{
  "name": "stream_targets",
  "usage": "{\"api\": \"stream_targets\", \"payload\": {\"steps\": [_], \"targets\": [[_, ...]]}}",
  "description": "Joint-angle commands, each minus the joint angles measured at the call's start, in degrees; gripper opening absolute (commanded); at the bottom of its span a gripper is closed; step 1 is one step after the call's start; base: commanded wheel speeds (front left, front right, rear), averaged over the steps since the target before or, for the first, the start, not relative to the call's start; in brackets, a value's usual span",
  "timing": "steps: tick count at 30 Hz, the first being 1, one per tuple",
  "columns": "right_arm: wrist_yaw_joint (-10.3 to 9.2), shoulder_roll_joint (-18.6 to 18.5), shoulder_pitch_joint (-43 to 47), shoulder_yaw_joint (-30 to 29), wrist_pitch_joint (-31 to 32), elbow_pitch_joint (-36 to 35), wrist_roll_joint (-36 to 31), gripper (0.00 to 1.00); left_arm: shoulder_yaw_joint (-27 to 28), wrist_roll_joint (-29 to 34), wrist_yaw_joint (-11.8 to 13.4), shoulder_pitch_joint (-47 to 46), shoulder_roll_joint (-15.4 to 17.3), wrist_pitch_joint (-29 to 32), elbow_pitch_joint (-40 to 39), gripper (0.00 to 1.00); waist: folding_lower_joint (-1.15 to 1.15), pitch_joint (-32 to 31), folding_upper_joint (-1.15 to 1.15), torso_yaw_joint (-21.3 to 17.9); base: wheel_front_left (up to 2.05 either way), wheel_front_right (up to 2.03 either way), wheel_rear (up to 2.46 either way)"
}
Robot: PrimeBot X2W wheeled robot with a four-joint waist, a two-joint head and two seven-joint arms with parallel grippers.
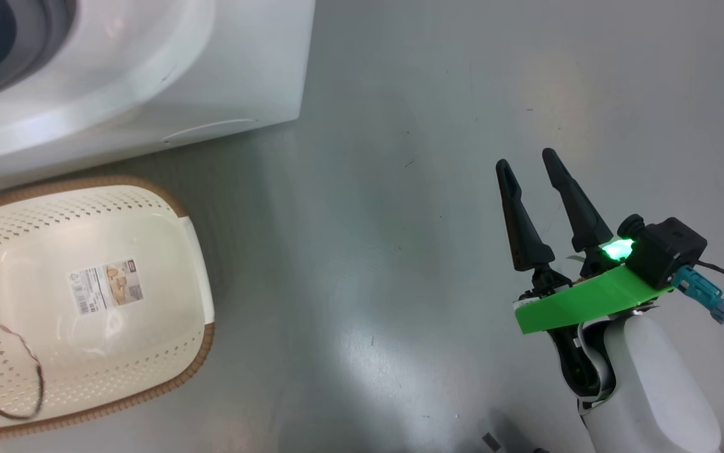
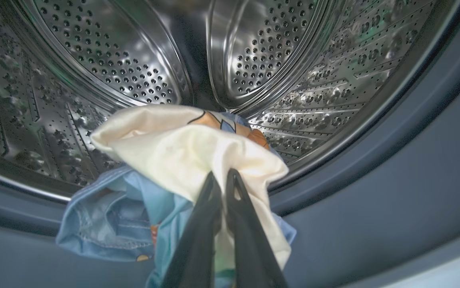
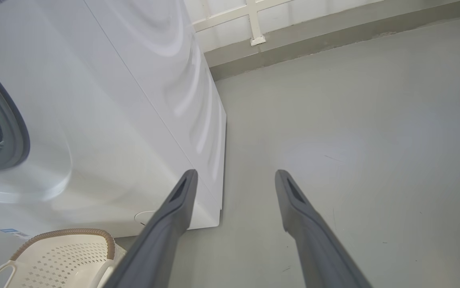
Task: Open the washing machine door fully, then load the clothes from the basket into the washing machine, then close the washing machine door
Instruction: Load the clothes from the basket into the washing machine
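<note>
My left gripper (image 2: 222, 175) is shut on the cream piece of the clothes (image 2: 174, 148) at the mouth of the washing machine (image 1: 148, 75). The cream piece lies over the lower lip of the steel drum (image 2: 134, 60). Light blue pieces (image 2: 106, 224) hang beneath it over the grey gasket (image 2: 394, 180). The basket (image 1: 208, 340) stands on the floor before the machine, with only its label sticker (image 1: 107, 286) inside. My right gripper (image 1: 526, 160) hovers open over bare floor, well to the right of the basket. The washing machine door is out of view.
A thin brown cable (image 1: 22, 352) loops over the basket's left part. In the right wrist view the right gripper (image 3: 236, 176) points past the machine's corner (image 3: 220, 208) toward a wall base (image 3: 294, 44); the basket rim (image 3: 70, 233) shows low left. Grey floor (image 1: 400, 251) spreads right.
</note>
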Motion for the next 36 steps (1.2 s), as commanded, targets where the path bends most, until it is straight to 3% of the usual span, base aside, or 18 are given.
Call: {"api": "stream_targets", "payload": {"steps": [1,21,36], "targets": [[0.51,0.3,1.5,1.2,-0.3,-1.2,0.6,1.00,0.7,1.3,-0.3,-2.3,3.6,-1.3,-1.5,0.00,0.00,0.1,0.00,-0.1,0.00,0.00,0.00],[0.51,0.3,1.5,0.9,-0.3,-2.0,1.5,1.00,-3.4,2.7,-2.5,-19.6,6.6,-7.5,10.0,0.00,0.00,3.2,0.00,-1.1,0.00,0.00,0.00],[0.51,0.3,-0.9,3.1,-0.3,-3.2,5.0,1.00,-7.7,-4.5,-4.2,-33.9,15.5,-6.1,12.9,0.00,0.00,13.1,0.00,-4.7,0.00,0.00,0.00]]}}
